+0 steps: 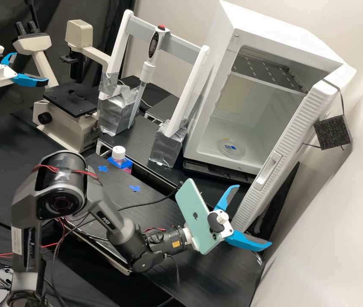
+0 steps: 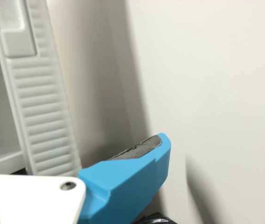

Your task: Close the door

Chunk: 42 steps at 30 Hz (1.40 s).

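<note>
While poised by the open door (image 1: 296, 123), needs the wall side.
Holds claw (image 1: 253, 215) empty, 2 blue fingers (image 1: 246, 241) spread, beside the lower end of the upright ribbed edge (image 1: 249, 202); should probably work into the tight gap before the wall (image 1: 343, 204), then push toward the white cabinet (image 1: 275, 30).

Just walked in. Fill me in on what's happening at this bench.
A robot arm is on the job of closing the door of a white cabinet. The door stands wide open, with a round clear dish on the cabinet floor inside. The arm's gripper is open and holds nothing; it is by the door's lower end, though I can't tell whether it touches. A pale green phone sits on the arm just behind the gripper. The door is not yet shut.
</note>
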Motion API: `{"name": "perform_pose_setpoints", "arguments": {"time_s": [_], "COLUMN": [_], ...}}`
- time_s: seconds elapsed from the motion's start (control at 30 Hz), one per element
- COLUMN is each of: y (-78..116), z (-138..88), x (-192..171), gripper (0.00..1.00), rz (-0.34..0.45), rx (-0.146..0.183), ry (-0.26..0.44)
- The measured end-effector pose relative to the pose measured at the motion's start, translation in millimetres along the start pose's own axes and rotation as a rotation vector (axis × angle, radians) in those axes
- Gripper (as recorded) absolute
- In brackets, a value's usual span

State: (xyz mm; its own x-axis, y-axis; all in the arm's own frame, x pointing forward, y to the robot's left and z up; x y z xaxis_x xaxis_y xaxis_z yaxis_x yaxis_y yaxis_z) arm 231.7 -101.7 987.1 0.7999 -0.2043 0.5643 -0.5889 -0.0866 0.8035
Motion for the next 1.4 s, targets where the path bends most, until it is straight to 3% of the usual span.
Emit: {"name": "perform_pose_setpoints", "arguments": {"time_s": [0.23, 0.33, 0.47, 0.77, 1.07, 1.4], "y": [-7.5, -15.1, -17.8, -19.3, -13.5, -30.7], "z": [3.0, 4.2, 4.5, -3.4, -37.4, -52.9], "x": [20.3, 27.7, 29.5, 17.0, -17.9, -20.6], "gripper": [1.00, 1.00, 1.00, 1.00, 1.00, 1.00], "rz": [-0.067, -0.137, -0.169, -0.199, -0.220, -0.275], "rx": [0.069, 0.099, 0.114, 0.103, 0.068, 0.087], "ry": [0.046, 0.073, 0.076, 0.084, 0.151, 0.164]}}
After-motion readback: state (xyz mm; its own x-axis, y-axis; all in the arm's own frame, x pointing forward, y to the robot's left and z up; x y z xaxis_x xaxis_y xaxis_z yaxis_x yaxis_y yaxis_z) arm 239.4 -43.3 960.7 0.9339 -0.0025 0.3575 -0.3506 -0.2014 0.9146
